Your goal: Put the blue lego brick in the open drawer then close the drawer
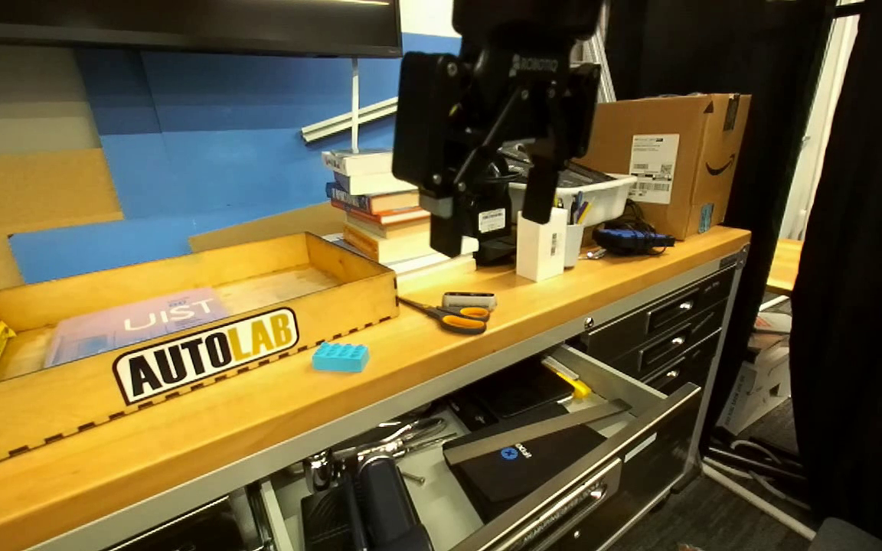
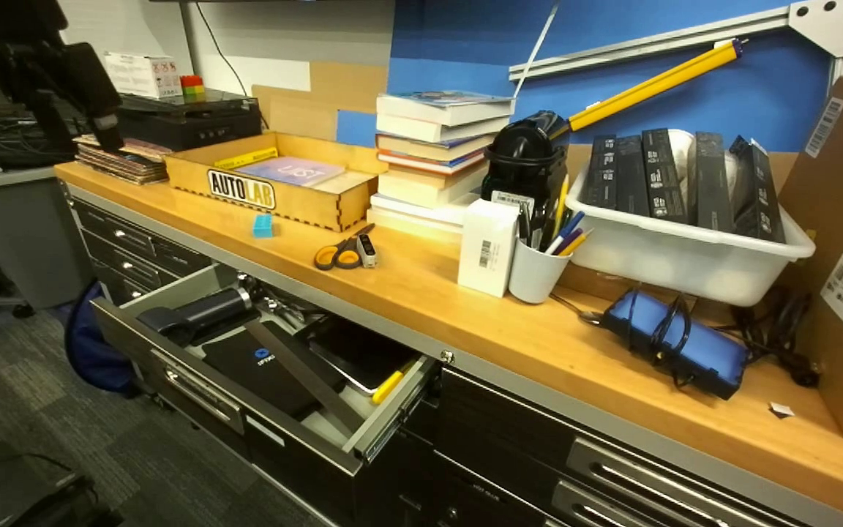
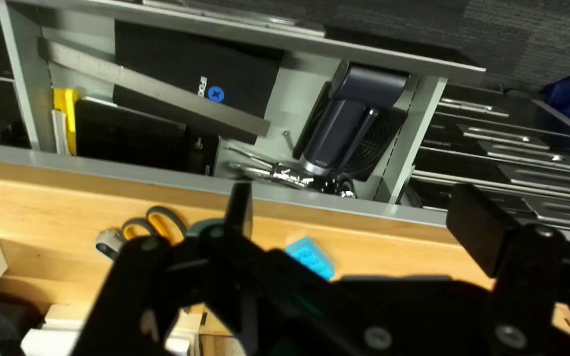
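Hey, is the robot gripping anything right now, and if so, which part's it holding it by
Nothing is held. The gripper is open, its jaws apart and empty, and the blue lego brick rests on the wooden worktop.

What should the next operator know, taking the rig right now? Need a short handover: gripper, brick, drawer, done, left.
Gripper: open and empty, hanging higher than the wooden worktop.
Brick: the blue lego brick lies on the worktop, studs up, in front of the AUTOLAB wooden tray, apart from it.
Drawer: the drawer stands open, with a metal ruler and other items inside.
Done: neither step.
Left: grasp the brick, put it in the drawer, close the drawer.
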Robot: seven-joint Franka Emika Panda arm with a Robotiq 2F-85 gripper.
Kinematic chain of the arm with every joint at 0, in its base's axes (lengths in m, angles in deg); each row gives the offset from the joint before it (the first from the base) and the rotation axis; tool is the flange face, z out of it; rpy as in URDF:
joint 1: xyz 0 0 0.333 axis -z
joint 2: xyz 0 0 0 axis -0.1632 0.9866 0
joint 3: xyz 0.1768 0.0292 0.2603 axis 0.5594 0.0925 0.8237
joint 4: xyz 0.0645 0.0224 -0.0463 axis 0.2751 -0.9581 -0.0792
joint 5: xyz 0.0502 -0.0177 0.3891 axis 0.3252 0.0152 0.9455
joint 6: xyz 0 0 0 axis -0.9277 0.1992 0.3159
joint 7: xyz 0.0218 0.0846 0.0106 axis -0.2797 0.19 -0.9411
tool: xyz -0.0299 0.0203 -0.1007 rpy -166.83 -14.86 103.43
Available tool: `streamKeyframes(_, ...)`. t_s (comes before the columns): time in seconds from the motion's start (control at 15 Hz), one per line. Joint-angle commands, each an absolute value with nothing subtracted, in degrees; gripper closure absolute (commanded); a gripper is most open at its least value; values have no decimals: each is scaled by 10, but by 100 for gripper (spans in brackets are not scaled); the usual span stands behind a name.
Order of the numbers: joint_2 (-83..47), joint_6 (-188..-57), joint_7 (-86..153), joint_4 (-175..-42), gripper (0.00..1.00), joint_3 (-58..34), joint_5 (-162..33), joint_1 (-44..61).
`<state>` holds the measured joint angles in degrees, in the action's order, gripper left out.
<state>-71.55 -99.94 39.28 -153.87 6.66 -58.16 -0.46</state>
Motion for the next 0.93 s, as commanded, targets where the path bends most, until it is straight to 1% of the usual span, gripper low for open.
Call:
streamKeyframes(0.0, -585, -1046, 376, -1434, 0, 69, -613, 10)
streamKeyframes(0.53, -320, -1035, 346, -1225, 0, 60, -641, -3)
streamKeyframes(0.87, -215, -1043, 354, -1166, 0, 51, -646, -17)
